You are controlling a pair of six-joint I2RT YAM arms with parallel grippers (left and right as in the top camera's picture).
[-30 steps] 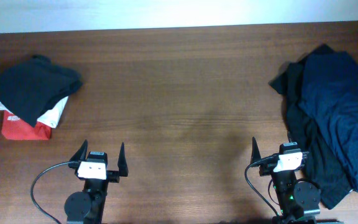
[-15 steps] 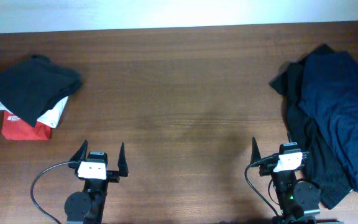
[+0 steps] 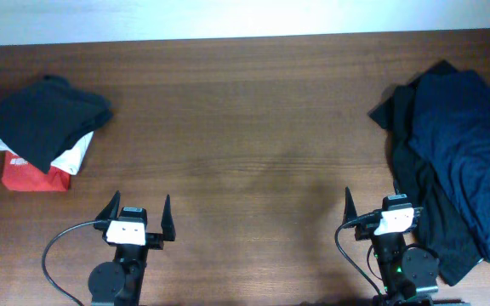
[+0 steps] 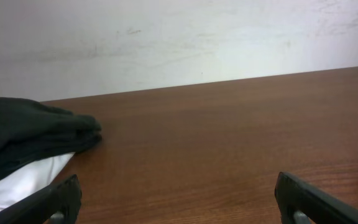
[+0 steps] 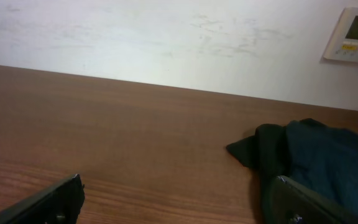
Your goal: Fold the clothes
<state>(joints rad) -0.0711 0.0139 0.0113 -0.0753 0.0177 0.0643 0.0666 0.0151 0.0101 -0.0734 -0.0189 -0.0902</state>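
Observation:
A folded stack sits at the far left of the table: a black garment (image 3: 48, 119) on a white one (image 3: 73, 156) on a red one (image 3: 29, 177). The left wrist view shows the black (image 4: 23, 134) and white (image 4: 23, 180) layers at its left. An unfolded heap lies at the right: a navy garment (image 3: 470, 140) over a black one (image 3: 428, 204); both show in the right wrist view (image 5: 328, 162). My left gripper (image 3: 137, 214) is open and empty at the front left. My right gripper (image 3: 381, 204) is open and empty, its right finger beside the heap's edge.
The brown wooden table (image 3: 253, 127) stretches between the two piles. A white wall (image 5: 166, 37) stands behind the far edge, with a small wall panel (image 5: 353, 34) at the right. A black cable (image 3: 58, 246) loops by the left arm's base.

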